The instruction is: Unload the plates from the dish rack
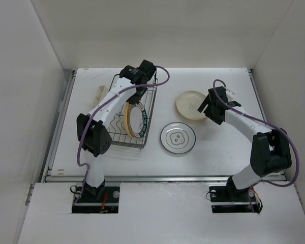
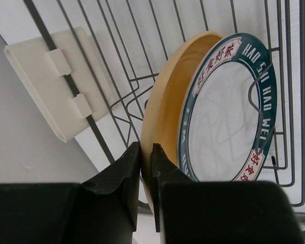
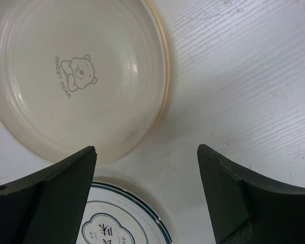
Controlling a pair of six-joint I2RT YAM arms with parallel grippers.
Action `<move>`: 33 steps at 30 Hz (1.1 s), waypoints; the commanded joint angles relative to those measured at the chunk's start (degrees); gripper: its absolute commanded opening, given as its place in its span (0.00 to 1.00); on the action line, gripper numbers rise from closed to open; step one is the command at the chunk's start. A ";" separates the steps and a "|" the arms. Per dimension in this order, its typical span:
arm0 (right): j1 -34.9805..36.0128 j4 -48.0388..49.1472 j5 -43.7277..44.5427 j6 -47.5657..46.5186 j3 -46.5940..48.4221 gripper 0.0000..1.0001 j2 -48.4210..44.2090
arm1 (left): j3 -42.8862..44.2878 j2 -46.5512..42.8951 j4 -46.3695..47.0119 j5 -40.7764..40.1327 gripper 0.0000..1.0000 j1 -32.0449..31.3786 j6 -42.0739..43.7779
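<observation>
Cream plastic panel (image 2: 61, 84) on tbl (image 1: 218, 157).

Cream plate (image 3: 76, 76) reads "SWEET BEAR"; teal-rimmed plate (image 2: 223, 127), seemingly "HAO WEI"

A white bench (image 1: 218, 81) is seen with a wire rack (image 1: 150, 114) set on its left half. A cream plate (image 1: 190, 105) is laid flat to the right, and a ringed white plate (image 1: 178, 138) is set near it, closer to the front edge. A cream plastic piece (image 1: 98, 93) is placed just beside the rack's left wall.

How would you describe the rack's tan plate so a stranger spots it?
Look to the dark wire rack on the table's left. Two plates stand on edge inside. Yours is the plain tan plate pinched by the left end effector, not the teal-rimmed plate.
</observation>
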 commanded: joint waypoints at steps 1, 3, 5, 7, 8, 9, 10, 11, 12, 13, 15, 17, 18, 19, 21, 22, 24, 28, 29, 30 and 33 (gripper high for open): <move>-0.31 2.18 -0.41 -0.70 0.07 0.86 -1.96 | 5.73 -1.06 -4.10 -0.54 0.00 0.52 -0.84; -0.31 2.18 -1.02 -0.70 0.69 0.85 -2.57 | 10.28 -1.06 -4.89 -2.57 0.00 0.52 -0.84; -0.31 2.18 -1.02 -1.23 1.21 0.85 -3.35 | 13.38 -0.54 -4.89 -6.26 0.00 -0.79 -0.06; -0.31 2.18 -1.02 -1.23 1.82 0.85 -3.89 | 15.23 -1.06 -2.88 -10.38 0.00 -1.93 1.70; -0.31 2.18 -1.02 -1.75 1.83 0.85 -4.41 | 15.24 -1.85 -1.39 -15.54 0.00 -3.07 2.92; -0.31 2.18 -1.02 -1.75 2.44 0.85 -4.42 | 15.24 -2.46 1.67 -18.29 0.00 -3.60 5.90; -0.31 2.88 -2.07 -2.45 2.44 0.85 -5.03 | 15.24 -2.47 3.09 -20.84 0.00 -3.61 7.32; -0.31 3.84 -3.38 -4.98 2.44 0.85 -5.99 | 15.24 -2.47 4.67 -25.13 0.00 -3.61 8.64; 0.30 7.16 -7.49 -6.75 2.44 0.85 -6.70 | 15.24 -2.99 6.16 -26.82 0.00 -4.13 9.87; 1.09 8.67 -9.35 -8.33 1.83 0.85 -8.27 | 15.24 -3.00 9.14 -28.14 0.00 -4.13 11.88; 1.62 10.78 -12.26 -11.41 1.13 0.85 -9.60 | 15.24 -3.70 11.35 -29.73 0.00 -4.13 13.13; 3.02 12.89 -16.65 -13.00 1.13 0.85 -11.00 | 15.24 -4.40 13.82 -29.74 0.00 -4.13 13.65; 3.03 13.77 -18.50 -14.31 0.60 0.85 -11.53 | 15.24 -5.01 14.87 -30.52 0.00 -4.13 13.66; 3.03 16.04 -23.21 -15.02 0.60 0.85 -12.15 | 15.24 -5.63 16.01 -30.53 0.00 -4.13 13.66; 3.56 18.60 -28.51 -16.33 -0.54 0.85 -13.90 | 13.58 -7.38 21.36 -30.53 0.00 -4.13 13.66; 4.08 20.79 -33.06 -16.34 -0.54 0.85 -14.69 | 12.87 -9.65 25.30 -29.66 0.00 -4.13 13.14; 4.08 22.65 -36.43 -16.34 -0.54 0.86 -15.31 | 12.26 -11.78 27.88 -28.17 0.00 -4.13 10.95; 5.49 25.73 -39.95 -15.03 -0.54 0.86 -15.93 | 14.87 -15.65 23.43 -11.24 0.00 -0.19 -0.83; 5.49 26.26 -39.96 -14.33 -0.54 0.86 -16.45 | 15.49 -15.04 21.58 -3.28 0.00 0.52 -2.50; 6.10 27.04 -40.48 -14.32 -0.54 0.86 -16.46 | 15.50 -15.04 18.34 0.72 0.00 2.00 -5.04; 6.10 28.80 -42.32 -11.78 -0.54 0.86 -16.46 | 15.50 -12.85 13.84 18.81 0.00 6.21 -9.00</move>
